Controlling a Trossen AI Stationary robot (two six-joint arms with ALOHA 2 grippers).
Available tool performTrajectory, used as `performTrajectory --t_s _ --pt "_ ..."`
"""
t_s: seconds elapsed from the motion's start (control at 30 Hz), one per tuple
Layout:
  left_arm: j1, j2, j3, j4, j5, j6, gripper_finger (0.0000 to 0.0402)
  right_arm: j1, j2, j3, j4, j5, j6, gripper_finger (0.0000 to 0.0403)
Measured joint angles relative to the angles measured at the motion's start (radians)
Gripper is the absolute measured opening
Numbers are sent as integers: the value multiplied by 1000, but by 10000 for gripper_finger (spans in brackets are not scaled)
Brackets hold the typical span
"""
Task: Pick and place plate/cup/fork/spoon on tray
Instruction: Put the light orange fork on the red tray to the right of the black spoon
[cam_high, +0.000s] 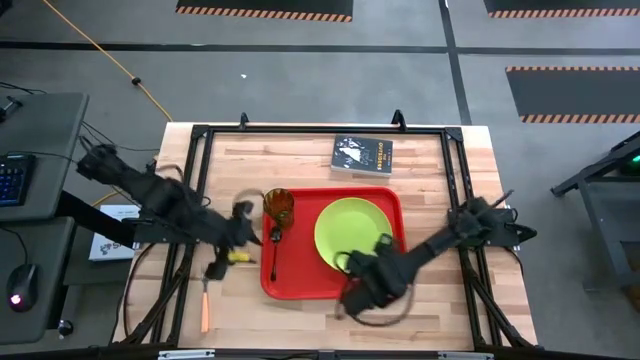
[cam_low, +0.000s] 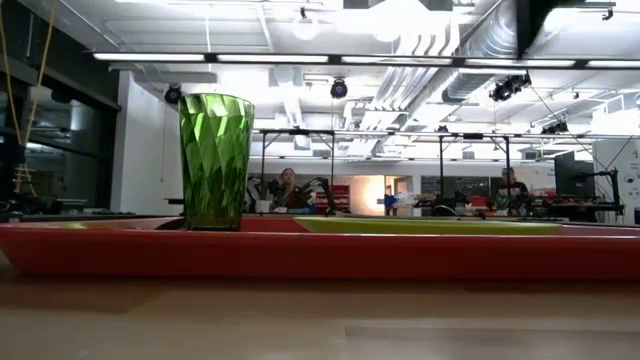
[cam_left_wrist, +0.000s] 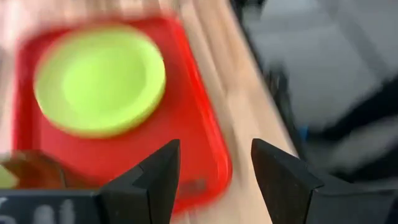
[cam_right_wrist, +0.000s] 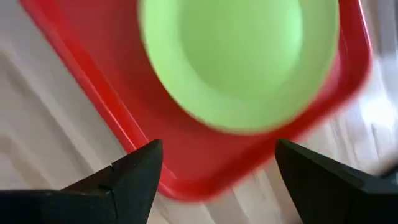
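Note:
The red tray (cam_high: 300, 285) lies mid-table. On it rest the lime-green plate (cam_high: 355, 232), flat at its right, the cup (cam_high: 278, 208), upright in its far left corner, and the dark-handled spoon (cam_high: 274, 255) along its left side. The orange-handled fork (cam_high: 205, 305) lies on the wood left of the tray. My left gripper (cam_high: 248, 232) hangs open and empty at the tray's left edge beside the cup; its wrist view (cam_left_wrist: 214, 149) looks across the plate (cam_left_wrist: 99, 78). My right gripper (cam_high: 350, 285) is open and empty over the tray's near edge, with the plate (cam_right_wrist: 239, 59) ahead of it.
A dark book (cam_high: 362, 155) lies on the table behind the tray. A black frame (cam_high: 200, 135) runs round the table edges. In the low view the cup (cam_low: 215, 160) stands tall behind the tray's rim (cam_low: 320, 255). Bare wood shows left and right of the tray.

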Motion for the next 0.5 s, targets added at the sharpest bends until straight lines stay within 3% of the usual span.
performTrajectory --t_s 0.13,0.3,0.5 --pt "-77 153 91 -195 -11 6 202 93 -142 -232 71 9 215 305" --pt "-191 303 104 -388 30 6 237 192 -308 -483 337 113 457 305" --pt "-376 423 0 -377 195 101 259 224 -377 -683 652 212 567 305"
